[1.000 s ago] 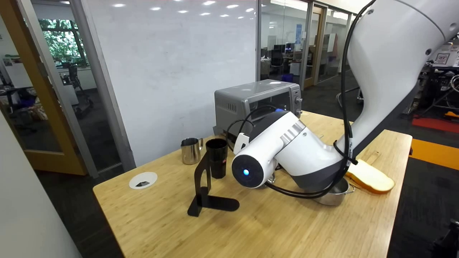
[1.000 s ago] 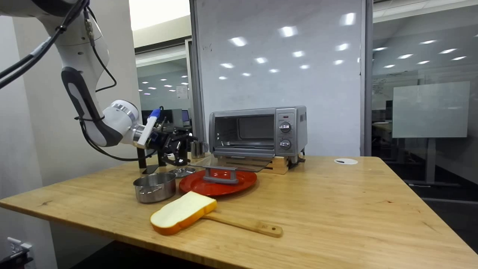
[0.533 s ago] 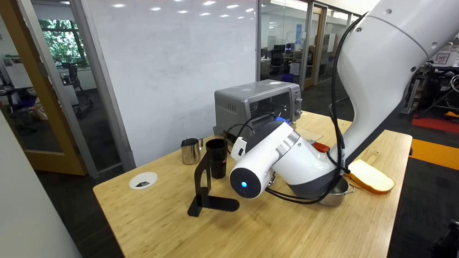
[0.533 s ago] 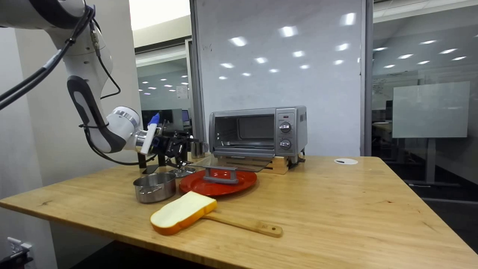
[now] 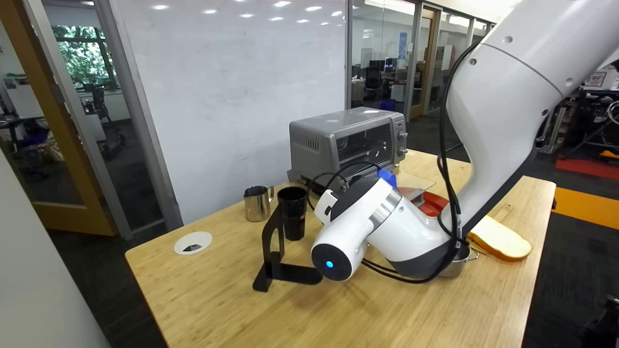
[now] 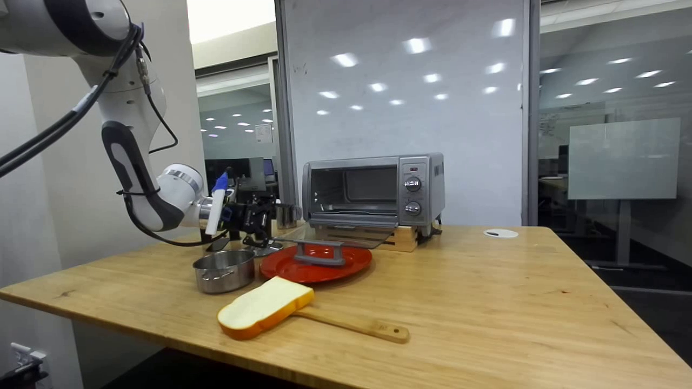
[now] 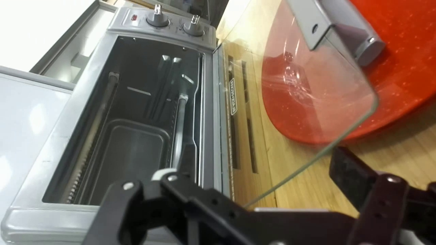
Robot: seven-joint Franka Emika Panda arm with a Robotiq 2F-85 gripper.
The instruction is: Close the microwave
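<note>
Back along the far edge of the desk [image 6: 503, 302], as seen in an exterior view, the toaster oven [image 6: 373, 189] stands open, its glass door [image 6: 354, 239] lowered above a red plate [image 6: 324, 276]. In the wrist view the gripper [image 7: 253, 170] is by the door's corner, jaws spread apart; whether they touch the glass I can't tell. Toward the near edge lies a bread slice [image 6: 265, 307], a steel pot [image 6: 226, 275] just beyond it
</note>
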